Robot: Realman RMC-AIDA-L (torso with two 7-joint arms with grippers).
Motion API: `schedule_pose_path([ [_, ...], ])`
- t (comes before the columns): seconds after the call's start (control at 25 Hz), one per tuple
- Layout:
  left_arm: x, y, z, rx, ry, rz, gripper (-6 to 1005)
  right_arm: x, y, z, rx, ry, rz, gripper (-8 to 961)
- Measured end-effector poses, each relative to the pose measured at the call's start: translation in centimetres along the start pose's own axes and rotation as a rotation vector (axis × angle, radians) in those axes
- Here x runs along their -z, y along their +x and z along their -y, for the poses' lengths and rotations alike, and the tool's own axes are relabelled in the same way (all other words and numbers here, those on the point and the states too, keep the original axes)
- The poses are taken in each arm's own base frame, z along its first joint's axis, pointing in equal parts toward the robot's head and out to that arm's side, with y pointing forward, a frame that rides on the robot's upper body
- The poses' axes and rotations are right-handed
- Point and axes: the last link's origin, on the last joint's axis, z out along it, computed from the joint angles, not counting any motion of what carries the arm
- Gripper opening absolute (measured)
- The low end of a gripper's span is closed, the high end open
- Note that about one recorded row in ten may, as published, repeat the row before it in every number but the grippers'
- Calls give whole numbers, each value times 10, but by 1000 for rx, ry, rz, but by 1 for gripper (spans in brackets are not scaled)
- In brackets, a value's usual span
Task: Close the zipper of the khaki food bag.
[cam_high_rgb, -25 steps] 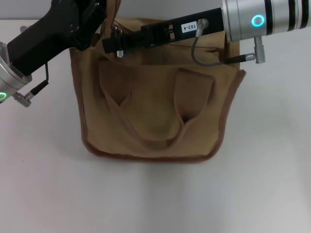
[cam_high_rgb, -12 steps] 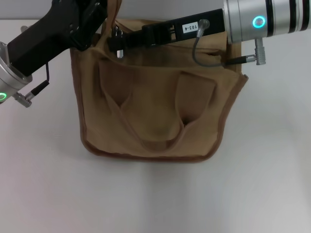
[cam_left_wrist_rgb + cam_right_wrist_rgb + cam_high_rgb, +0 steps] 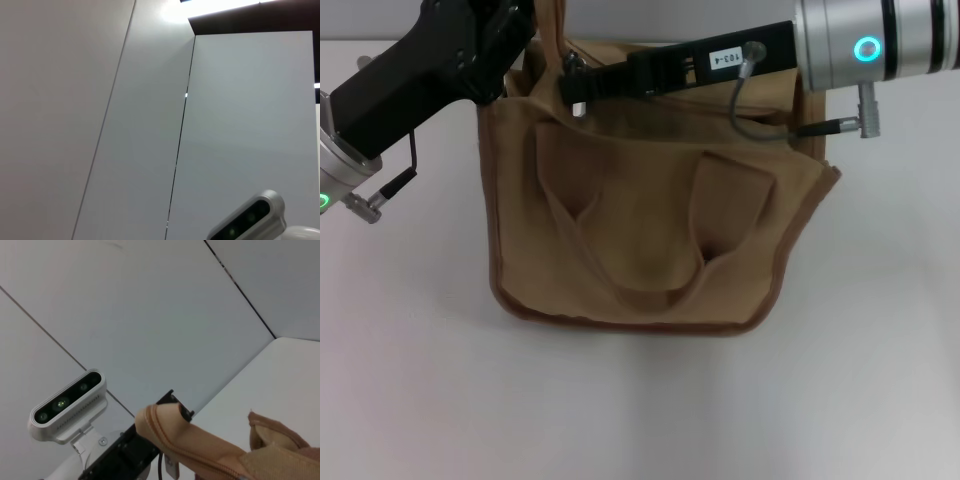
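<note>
Bag: khaki food bag (image 3: 650, 230) upright on the table (image 3: 880, 380).
Left gripper (image 3: 525, 30): far-left top corner, grip unclear.
Right gripper (image 3: 575, 88): at the zipper (image 3: 200, 456), grip unclear.

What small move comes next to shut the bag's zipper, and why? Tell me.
Probably keep drawing the right gripper toward the robot's right along the bag top. It sits at the left end, where the left gripper is, with most of the top ahead.

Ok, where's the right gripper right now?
In the head view, the right gripper reaches across the top of the khaki food bag to its far left corner, close beside the left gripper.
</note>
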Motion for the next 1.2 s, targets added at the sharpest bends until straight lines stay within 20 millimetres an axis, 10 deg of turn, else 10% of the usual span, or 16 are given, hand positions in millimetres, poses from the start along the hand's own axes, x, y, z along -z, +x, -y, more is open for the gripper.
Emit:
schedule_pose_path([
  [1.2,9,-2,11,9,109,-16,38,33,30,5,-9,9,35,10],
])
